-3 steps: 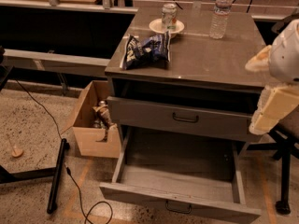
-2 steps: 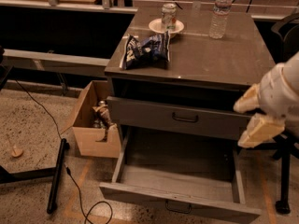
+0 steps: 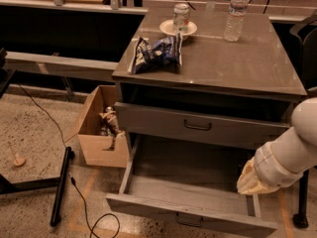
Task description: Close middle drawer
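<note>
We see the gripper (image 3: 250, 181) low at the right side of the middle drawer (image 3: 184, 188), above the right edge of its tray and just behind its front panel; it is nearly closed. The middle drawer stands pulled far out, its long tray stretching left from the gripper, while the top drawer (image 3: 198, 125) sits above and to the left, only slightly out. Higher up, the counter (image 3: 247, 66) carries a water bottle (image 3: 235, 14), a can (image 3: 181, 15) on a plate (image 3: 171, 30) and a chip bag (image 3: 156, 53). Far left of the gripper, a cardboard box (image 3: 101, 150) rests on the floor against the cabinet.
</note>
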Tool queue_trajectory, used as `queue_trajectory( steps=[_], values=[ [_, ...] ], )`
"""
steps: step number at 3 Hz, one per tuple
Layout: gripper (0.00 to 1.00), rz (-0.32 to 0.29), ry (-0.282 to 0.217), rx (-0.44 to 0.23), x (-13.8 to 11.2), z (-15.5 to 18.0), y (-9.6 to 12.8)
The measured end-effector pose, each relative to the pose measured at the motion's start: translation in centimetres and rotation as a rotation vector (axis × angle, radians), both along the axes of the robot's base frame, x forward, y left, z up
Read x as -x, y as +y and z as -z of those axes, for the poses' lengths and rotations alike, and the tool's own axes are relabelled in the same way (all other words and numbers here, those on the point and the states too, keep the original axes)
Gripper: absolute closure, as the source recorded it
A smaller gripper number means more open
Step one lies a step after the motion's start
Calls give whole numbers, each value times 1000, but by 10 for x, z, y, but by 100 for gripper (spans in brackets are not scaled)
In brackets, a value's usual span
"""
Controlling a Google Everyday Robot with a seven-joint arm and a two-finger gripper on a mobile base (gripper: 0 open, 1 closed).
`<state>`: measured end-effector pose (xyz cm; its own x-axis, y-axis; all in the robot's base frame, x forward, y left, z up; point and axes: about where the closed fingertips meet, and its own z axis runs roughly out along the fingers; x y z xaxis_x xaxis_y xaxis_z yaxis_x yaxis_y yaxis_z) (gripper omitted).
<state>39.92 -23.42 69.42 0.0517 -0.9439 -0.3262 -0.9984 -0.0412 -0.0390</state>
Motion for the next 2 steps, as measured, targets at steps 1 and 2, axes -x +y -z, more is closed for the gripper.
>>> queue_trajectory(
  steps=[1, 2],
  values=[
    [100, -8, 13, -8, 2, 7, 1],
    [100, -47, 35, 5, 12, 32, 5]
  ],
)
